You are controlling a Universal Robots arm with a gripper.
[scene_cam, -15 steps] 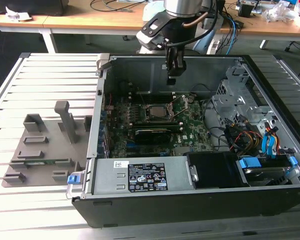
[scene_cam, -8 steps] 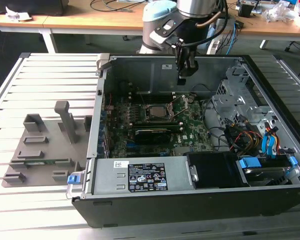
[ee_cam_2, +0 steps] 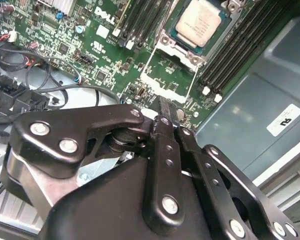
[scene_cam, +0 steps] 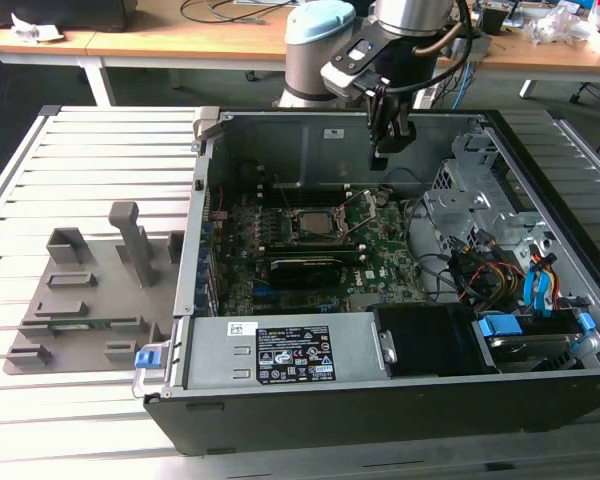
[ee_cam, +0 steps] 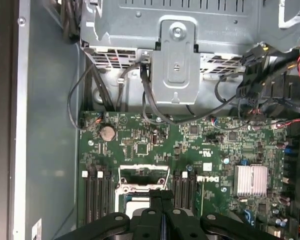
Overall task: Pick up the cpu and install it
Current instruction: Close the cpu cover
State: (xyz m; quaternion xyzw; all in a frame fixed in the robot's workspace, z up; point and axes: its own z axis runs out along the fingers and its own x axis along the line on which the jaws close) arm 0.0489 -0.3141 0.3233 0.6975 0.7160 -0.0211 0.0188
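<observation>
The cpu is a silvery square chip lying flat in the motherboard's socket inside the open computer case. In the first wrist view the cpu peeks out just past the black fingers. The socket's metal retention frame is swung open beside the chip. My gripper hangs above the board, up and toward the exterior view's right of the socket, not touching the chip. Its fingers are pressed together with nothing between them.
The computer case lies open on a slatted metal table. Memory slots flank the socket. A dark card sits below it, and a drive cage with cables is at the exterior view's right. A grey fixture lies outside the case.
</observation>
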